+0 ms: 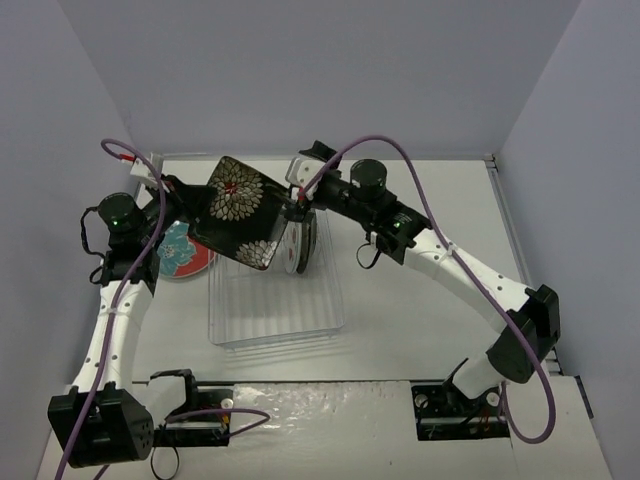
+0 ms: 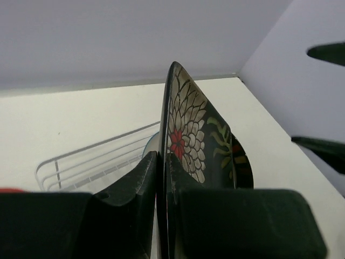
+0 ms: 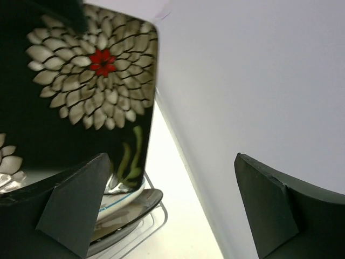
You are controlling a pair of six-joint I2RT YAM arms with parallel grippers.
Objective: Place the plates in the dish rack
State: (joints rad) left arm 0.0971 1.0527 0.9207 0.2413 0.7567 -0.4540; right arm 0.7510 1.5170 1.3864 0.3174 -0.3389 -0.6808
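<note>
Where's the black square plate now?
The black square plate hangs left of centre in top view, pinched in the left hand over the far end of the dish rack.

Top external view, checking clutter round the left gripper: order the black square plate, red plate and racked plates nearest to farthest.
1. The black square plate, clamped in the left gripper.
2. The red plate, lying flat, just nearside.
3. The racked plates, farther right.

The left gripper (image 2: 161,167) is clamped on the near edge of the black square plate (image 2: 188,124). The plate stands upright and edge-on, with its flowered face to the right. The wire dish rack (image 2: 81,162) lies behind and left of the plate, on the white table (image 2: 64,118).
</note>
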